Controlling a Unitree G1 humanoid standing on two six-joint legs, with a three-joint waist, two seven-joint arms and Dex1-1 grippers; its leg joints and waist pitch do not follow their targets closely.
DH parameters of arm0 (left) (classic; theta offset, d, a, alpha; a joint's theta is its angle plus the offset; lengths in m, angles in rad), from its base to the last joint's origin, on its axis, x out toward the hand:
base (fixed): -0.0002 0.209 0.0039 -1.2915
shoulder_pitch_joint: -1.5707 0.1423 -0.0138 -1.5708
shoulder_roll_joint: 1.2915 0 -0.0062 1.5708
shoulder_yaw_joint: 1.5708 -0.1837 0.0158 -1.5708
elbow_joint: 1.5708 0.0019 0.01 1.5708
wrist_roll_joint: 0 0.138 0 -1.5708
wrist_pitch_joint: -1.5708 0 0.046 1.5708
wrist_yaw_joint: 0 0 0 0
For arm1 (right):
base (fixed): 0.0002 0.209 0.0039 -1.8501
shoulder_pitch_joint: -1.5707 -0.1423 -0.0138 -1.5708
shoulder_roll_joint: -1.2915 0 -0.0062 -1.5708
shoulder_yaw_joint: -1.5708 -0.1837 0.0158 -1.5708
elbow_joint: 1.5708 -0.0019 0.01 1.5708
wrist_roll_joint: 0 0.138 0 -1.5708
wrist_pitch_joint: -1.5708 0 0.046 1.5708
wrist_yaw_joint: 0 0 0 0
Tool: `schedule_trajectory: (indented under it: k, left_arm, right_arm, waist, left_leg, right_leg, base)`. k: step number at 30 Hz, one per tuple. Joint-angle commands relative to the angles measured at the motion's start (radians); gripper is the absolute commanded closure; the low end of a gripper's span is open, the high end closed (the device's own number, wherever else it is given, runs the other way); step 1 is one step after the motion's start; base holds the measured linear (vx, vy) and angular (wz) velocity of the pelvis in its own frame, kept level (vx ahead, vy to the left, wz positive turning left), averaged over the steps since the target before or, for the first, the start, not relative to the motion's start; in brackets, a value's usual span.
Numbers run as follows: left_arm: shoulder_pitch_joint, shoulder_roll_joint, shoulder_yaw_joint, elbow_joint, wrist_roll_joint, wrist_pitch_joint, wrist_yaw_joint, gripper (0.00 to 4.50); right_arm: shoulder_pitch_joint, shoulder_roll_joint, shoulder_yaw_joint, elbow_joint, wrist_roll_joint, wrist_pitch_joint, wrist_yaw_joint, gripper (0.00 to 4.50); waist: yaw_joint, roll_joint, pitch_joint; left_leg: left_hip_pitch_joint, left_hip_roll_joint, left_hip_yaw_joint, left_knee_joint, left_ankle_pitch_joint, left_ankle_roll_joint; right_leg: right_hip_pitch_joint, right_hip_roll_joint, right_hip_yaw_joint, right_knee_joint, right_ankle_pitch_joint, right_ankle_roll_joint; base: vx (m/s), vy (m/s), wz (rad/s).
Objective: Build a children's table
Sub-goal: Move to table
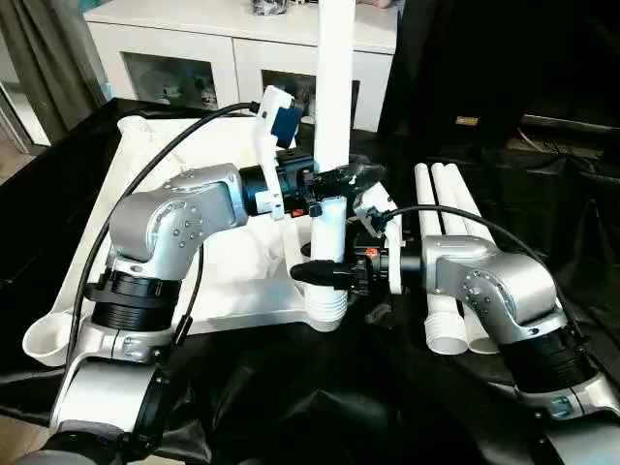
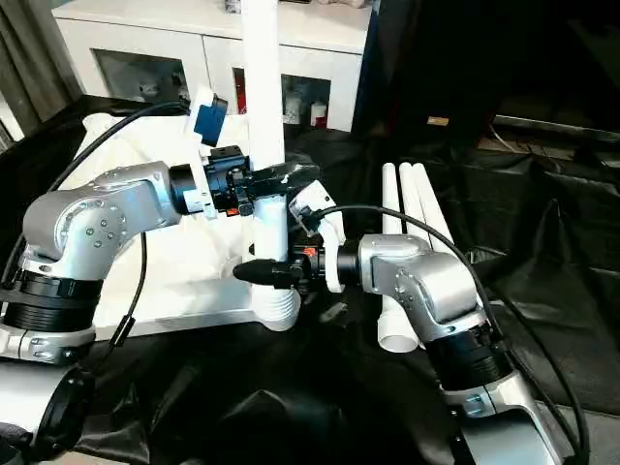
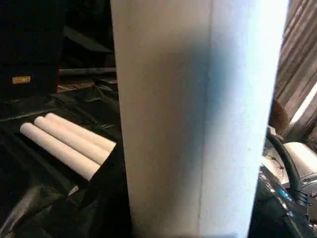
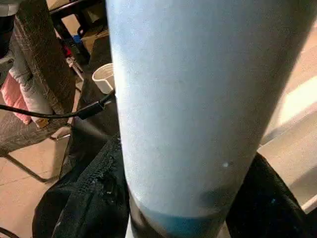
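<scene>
Left claw [image 1: 329,180] is clamped around the tall round white plastic leg [image 1: 334,87], which stands upright in a near corner socket of the upside-down white plastic table top [image 1: 242,262]. Right claw [image 1: 325,274] wraps the same leg lower down, just above its ribbed base.

Left wrist view: three spare white legs [image 3: 64,141] lying side by side on black sheeting [image 3: 44,198].

Right wrist view: leg right up close, can't tell the fingers.

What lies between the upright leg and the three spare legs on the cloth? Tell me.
In the left eye view, the right gripper and its wrist reach across that gap to the upright leg; beneath them is black cloth, up to the spare legs.
</scene>
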Motion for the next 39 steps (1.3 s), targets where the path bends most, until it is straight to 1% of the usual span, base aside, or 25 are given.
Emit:
schedule_trajectory:
  k: [1, 4, 7, 9, 10, 11, 13, 16, 18, 20, 21, 22, 23, 24, 25, 26, 27, 28, 29, 30, 31, 32, 33, 36, 39]
  left_arm:
    - [-0.028, -0.008, 0.019, 0.025, -0.002, 0.03, 0.031, 2.01]
    - [-0.005, -0.014, 0.038, 0.004, -0.007, -0.002, 0.038, 1.92]
    - [0.013, -0.069, 0.117, 0.008, -0.044, -0.082, 0.076, 1.59]
    - [0.017, -0.093, 0.152, 0.011, -0.07, -0.102, 0.089, 1.59]
    - [0.019, -0.129, 0.206, 0.013, -0.107, -0.146, 0.111, 1.59]
    - [0.022, -0.14, 0.22, 0.011, -0.112, -0.165, 0.122, 1.59]
    - [0.016, -0.186, 0.28, 0.013, -0.143, -0.218, 0.176, 1.59]
    - [-0.005, -0.23, 0.352, 0.034, -0.16, -0.295, 0.253, 1.59]
    - [-0.022, -0.234, 0.407, 0.065, -0.18, -0.339, 0.277, 1.59]
    - [-0.021, -0.23, 0.412, 0.067, -0.183, -0.339, 0.274, 1.59]
    - [-0.017, -0.226, 0.412, 0.064, -0.183, -0.333, 0.269, 1.59]
    - [0.038, -0.154, 0.331, 0.022, -0.102, -0.331, 0.192, 1.59]
    - [0.075, -0.103, 0.268, -0.004, -0.042, -0.335, 0.143, 1.59]
    - [0.125, -0.031, 0.182, -0.038, 0.039, -0.346, 0.074, 1.59]
    - [0.163, 0.022, 0.115, -0.063, 0.095, -0.357, 0.025, 1.59]
    - [0.18, 0.049, 0.084, -0.075, 0.113, -0.354, 0.001, 1.59]
    - [0.213, 0.101, 0.035, -0.099, 0.142, -0.362, -0.049, 1.59]
    - [0.259, 0.182, -0.038, -0.126, 0.19, -0.387, -0.121, 1.59]
    - [0.292, 0.237, -0.086, -0.141, 0.23, -0.412, -0.166, 1.59]
    - [0.3, 0.25, -0.098, -0.144, 0.24, -0.418, -0.177, 1.59]
    - [0.331, 0.297, -0.138, -0.153, 0.277, -0.439, -0.212, 1.59]
    - [0.361, 0.336, -0.174, -0.159, 0.309, -0.461, -0.239, 1.59]
    - [0.374, 0.349, -0.189, -0.16, 0.322, -0.47, -0.248, 1.59]
    - [0.415, 0.394, -0.242, -0.161, 0.372, -0.492, -0.275, 1.59]
    - [0.436, 0.421, -0.289, -0.114, 0.446, -0.516, -0.272, 1.59]
  right_arm:
    - [-0.004, 0.004, -0.031, -0.006, 0.008, -0.009, -0.022, 2.58]
    - [0.005, 0.017, -0.042, -0.006, 0.006, -0.022, -0.04, 2.59]
    - [0.019, 0.037, -0.063, -0.01, 0.017, -0.033, -0.058, 2.59]
    - [0.025, 0.043, -0.069, -0.013, 0.021, -0.036, -0.062, 2.59]
    - [0.034, 0.053, -0.076, -0.019, 0.028, -0.037, -0.069, 2.59]
    - [0.038, 0.055, -0.079, -0.023, 0.031, -0.036, -0.07, 2.59]
    - [0.051, 0.07, -0.093, -0.031, 0.042, -0.044, -0.082, 2.59]
    - [0.062, 0.093, -0.121, -0.035, 0.05, -0.063, -0.105, 2.59]
    - [0.06, 0.122, -0.161, -0.022, 0.05, -0.098, -0.151, 2.59]
    - [0.059, 0.128, -0.169, -0.018, 0.047, -0.108, -0.162, 2.59]
    - [0.058, 0.133, -0.179, -0.014, 0.046, -0.116, -0.173, 2.59]
    - [0.055, 0.136, -0.187, 0.003, 0.003, -0.165, -0.221, 2.59]
    - [0.055, 0.133, -0.184, 0.011, -0.02, -0.186, -0.239, 2.59]
    - [0.057, 0.125, -0.176, 0.022, -0.057, -0.221, -0.26, 2.59]
    - [0.06, 0.118, -0.169, 0.029, -0.08, -0.246, -0.272, 2.59]
    - [0.063, 0.116, -0.169, 0.032, -0.082, -0.252, -0.273, 2.59]
    - [0.071, 0.116, -0.169, 0.034, -0.086, -0.256, -0.277, 2.59]
    - [0.083, 0.113, -0.163, 0.039, -0.106, -0.274, -0.286, 2.59]
    - [0.091, 0.11, -0.159, 0.043, -0.117, -0.283, -0.291, 2.59]
    - [0.093, 0.109, -0.159, 0.044, -0.119, -0.285, -0.292, 2.59]
    - [0.101, 0.109, -0.16, 0.05, -0.125, -0.291, -0.299, 2.59]
    - [0.11, 0.112, -0.161, 0.057, -0.13, -0.298, -0.309, 2.59]
    - [0.114, 0.113, -0.159, 0.058, -0.132, -0.302, -0.311, 2.59]
    - [0.126, 0.115, -0.148, 0.065, -0.141, -0.318, -0.314, 2.59]
    - [0.135, 0.126, -0.131, 0.065, -0.152, -0.325, -0.317, 2.59]
  waist:
    - [0.003, 0.007, -0.082]
    - [0.003, 0.009, -0.082]
    - [0.004, 0.007, -0.082]
    - [0.004, 0.007, -0.083]
    - [0.004, 0.01, -0.083]
    - [0.007, 0.014, -0.084]
    - [0.006, 0.011, -0.084]
    - [0.007, 0.013, -0.082]
    - [0.007, 0.016, -0.082]
    - [0.004, 0.016, -0.082]
    - [0.005, 0.023, -0.083]
    - [0.005, 0.023, -0.083]
    - [0.002, 0.019, -0.084]
    - [-0.001, 0.022, -0.084]
    - [-0.002, 0.021, -0.083]
    - [-0.005, 0.023, -0.083]
    - [-0.006, 0.025, -0.082]
    - [-0.004, 0.026, -0.082]
    - [-0.004, 0.026, -0.082]
    - [-0.01, 0.025, -0.079]
    - [-0.007, 0.027, -0.08]
    - [-0.007, 0.027, -0.077]
    - [-0.01, 0.023, -0.076]
    - [-0.011, 0.028, -0.074]
    - [-0.012, 0.028, -0.072]
  left_leg:
    - [0.006, 0.04, -0.014, -0.068, -0.092, 0.001]
    - [0.006, 0.039, -0.014, -0.068, -0.098, -0.002]
    - [0.003, 0.04, -0.014, -0.067, -0.094, -0.001]
    - [0.002, 0.04, -0.014, -0.067, -0.094, 0.001]
    - [0.002, 0.039, -0.014, -0.066, -0.097, 0.005]
    - [0.002, 0.039, -0.015, -0.066, -0.1, 0.005]
    - [0.002, 0.041, -0.015, -0.066, -0.108, 0.008]
    - [0.003, 0.04, -0.016, -0.067, -0.124, 0.013]
    - [0.004, 0.038, -0.017, -0.068, -0.128, 0.011]
    - [0.007, 0.038, -0.017, -0.07, -0.138, 0.001]
    - [0.008, 0.04, -0.019, -0.071, -0.133, -0.001]
    - [0.01, 0.043, -0.021, -0.073, -0.126, -0.004]
    - [0.01, 0.045, -0.023, -0.076, -0.123, 0.0]
    - [0.008, 0.047, -0.023, -0.078, -0.12, -0.007]
    - [0.01, 0.049, -0.024, -0.079, -0.111, -0.006]
    - [0.013, 0.046, -0.018, -0.077, -0.107, -0.015]
    - [0.014, 0.044, -0.016, -0.077, -0.112, -0.015]
    - [0.014, 0.046, -0.018, -0.08, -0.127, -0.02]
    - [0.014, 0.046, -0.018, -0.08, -0.127, -0.02]
    - [0.014, 0.044, -0.015, -0.082, -0.142, -0.023]
    - [0.017, 0.044, -0.015, -0.081, -0.143, -0.026]
    - [0.013, 0.045, -0.018, -0.085, -0.152, -0.03]
    - [0.012, 0.046, -0.017, -0.087, -0.162, -0.031]
    - [0.018, 0.044, -0.014, -0.087, -0.198, -0.041]
    - [0.018, 0.044, -0.016, -0.089, -0.219, -0.045]
  right_leg:
    - [0.067, -0.081, 0.051, -0.062, -0.175, -0.194]
    - [0.066, -0.081, 0.051, -0.064, -0.186, -0.193]
    - [0.069, -0.083, 0.051, -0.066, -0.173, -0.2]
    - [0.07, -0.082, 0.051, -0.065, -0.161, -0.204]
    - [0.07, -0.081, 0.05, -0.065, -0.149, -0.209]
    - [0.071, -0.084, 0.05, -0.064, -0.146, -0.214]
    - [0.071, -0.083, 0.05, -0.065, -0.143, -0.218]
    - [0.069, -0.082, 0.049, -0.071, -0.168, -0.204]
    - [0.068, -0.081, 0.049, -0.073, -0.189, -0.191]
    - [0.065, -0.079, 0.046, -0.075, -0.217, -0.173]
    - [0.065, -0.079, 0.047, -0.071, -0.205, -0.173]
    - [0.06, -0.081, 0.047, -0.07, -0.192, -0.169]
    - [0.058, -0.08, 0.047, -0.07, -0.197, -0.159]
    - [0.06, -0.08, 0.048, -0.061, -0.191, -0.154]
    - [0.057, -0.082, 0.049, -0.064, -0.202, -0.137]
    - [0.056, -0.08, 0.051, -0.06, -0.196, -0.143]
    - [0.054, -0.079, 0.053, -0.063, -0.198, -0.147]
    - [0.055, -0.081, 0.054, -0.06, -0.205, -0.152]
    - [0.055, -0.081, 0.054, -0.06, -0.205, -0.152]
    - [0.053, -0.077, 0.054, -0.062, -0.202, -0.155]
    - [0.052, -0.079, 0.054, -0.062, -0.198, -0.16]
    - [0.055, -0.081, 0.055, -0.061, -0.204, -0.162]
    - [0.055, -0.079, 0.055, -0.062, -0.212, -0.161]
    - [0.05, -0.081, 0.057, -0.067, -0.259, -0.156]
    - [0.048, -0.08, 0.058, -0.07, -0.292, -0.147]
  base:
    - [0.0, 0.0, 0.0]
    - [0.0, 0.0, 0.0]
    - [0.0, 0.0, 0.0]
    - [0.0, 0.0, 0.0]
    - [0.0, 0.0, 0.0]
    - [0.0, 0.0, 0.0]
    - [0.0, 0.0, 0.0]
    - [0.0, 0.0, 0.0]
    - [0.0, 0.0, 0.0]
    - [0.0, 0.0, 0.0]
    - [0.0, 0.0, 0.0]
    - [0.0, 0.0, 0.0]
    - [0.0, 0.0, 0.0]
    - [0.0, 0.0, 0.0]
    - [0.0, 0.0, 0.0]
    - [0.0, 0.0, 0.0]
    - [0.0, 0.0, 0.0]
    - [0.0, 0.0, 0.0]
    - [0.0, 0.0, 0.0]
    - [0.0, 0.0, 0.0]
    - [0.0, 0.0, 0.0]
    - [0.0, 0.0, 0.0]
    - [0.0, 0.0, 0.0]
    - [0.0, 0.0, 0.0]
    - [0.0, 0.0, 0.0]
